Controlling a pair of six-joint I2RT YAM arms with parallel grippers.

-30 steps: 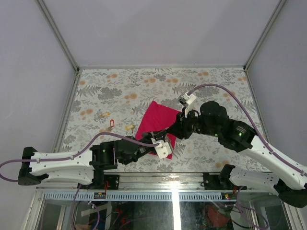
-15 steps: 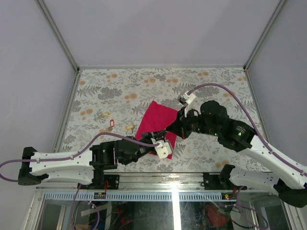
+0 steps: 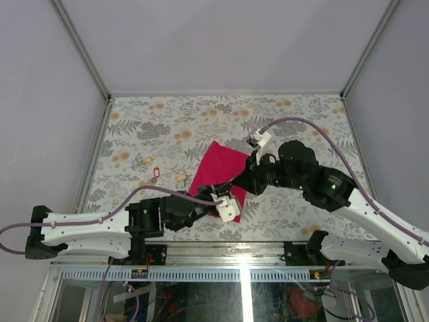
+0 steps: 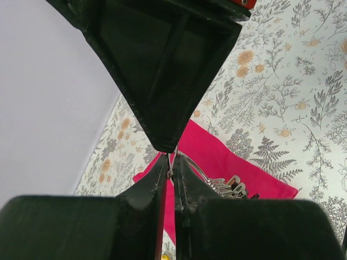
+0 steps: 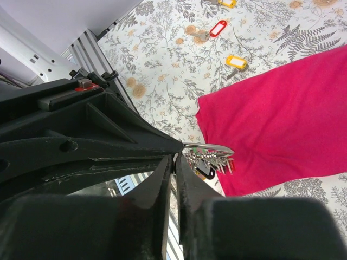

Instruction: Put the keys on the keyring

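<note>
Left gripper (image 4: pixel 172 169): jaws closed to a hairline, with a thin silver wire of the keyring (image 5: pixel 210 158) pinched at the tips. It reaches in over the near corner of the magenta cloth (image 5: pixel 282 108).

Right gripper (image 5: pixel 174 165): its fingers stand almost together with a narrow slit between them. Its tips sit tip to tip with the left gripper, right at the ring. The ring's wire is clamped in that slit.

Keyring: the ring's loop projects from the point where the two grippers meet. Its bunch of keys and a dark tag hang just beside the tips, over the cloth's near edge. The bunch hangs clear of the cloth.

Keys (image 3: pixel 179 178): these lie separately on the floral desk (image 3: pixel 167 127), to the left of the cloth and apart from the ring. One with a red tag (image 5: pixel 218 28) lies flat. A yellow-tagged one (image 5: pixel 236 61) lies nearest the cloth's edge. A brass one (image 5: pixel 198 37) sits just beside the red one. Neither gripper touches any of these.
</note>
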